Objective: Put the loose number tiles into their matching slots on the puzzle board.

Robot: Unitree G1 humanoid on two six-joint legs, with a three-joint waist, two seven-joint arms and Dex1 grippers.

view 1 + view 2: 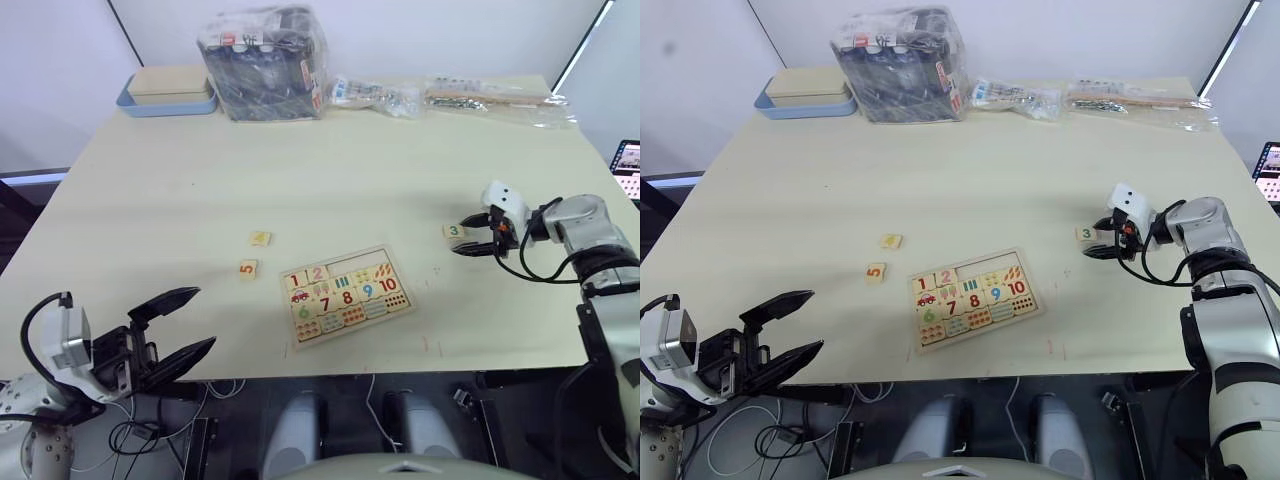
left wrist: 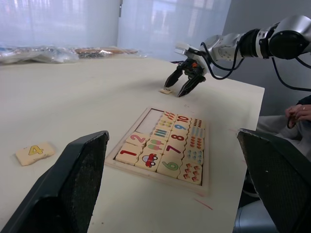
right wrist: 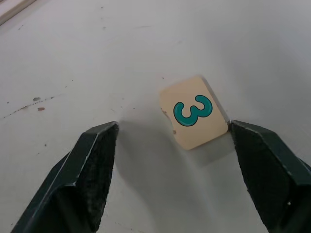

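The puzzle board (image 1: 345,293) lies near the table's front edge, with tiles 1 and 2 seated in its top row and a bare recess (image 1: 350,265) beside them. Three loose tiles rest on the table: the green 3 (image 1: 454,231) to the board's right, the yellow 4 (image 1: 260,238) and the orange 5 (image 1: 248,268) to its left. My right gripper (image 1: 466,234) is open and low over the table. The 3 tile (image 3: 193,112) sits between its fingertips, nearer one of them. At the table's front-left edge my left gripper (image 1: 203,318) is open and holds nothing.
Along the far edge stand a blue-edged tray with a wooden box (image 1: 165,95), a plastic-wrapped bundle (image 1: 265,62) and clear bags (image 1: 495,98). A person's hand (image 2: 301,112) rests beyond the table's right side, near a lit screen (image 1: 628,165).
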